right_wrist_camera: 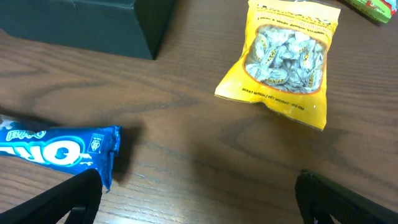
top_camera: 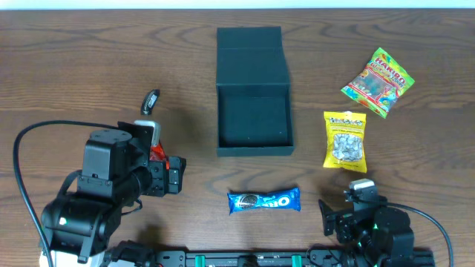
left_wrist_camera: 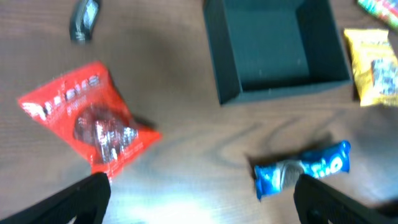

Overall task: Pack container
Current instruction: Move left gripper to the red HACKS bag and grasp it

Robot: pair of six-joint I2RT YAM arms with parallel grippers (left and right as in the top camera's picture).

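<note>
Wood-grain table (top_camera: pixel 89 52), with the matte, square container (top_camera: pixel 254 150) mid-table, its flap lid laid back. Front-left of the container, the left gripper (left_wrist_camera: pixel 199 193) is spread wide and empty; front-right, the right gripper (right_wrist_camera: pixel 196 193) is likewise. A crinkly yellow bag (top_camera: pixel 345 139) lies right of the container and a glossy blue Oreo bar (top_camera: pixel 263 200) just in front

"OREO" stands in white on the blue packet (top_camera: pixel 263 200) at six o'clock. "HARIBO" stands on the colourful bag (top_camera: pixel 378 82) at two o'clock. Other print is unreadable.
</note>
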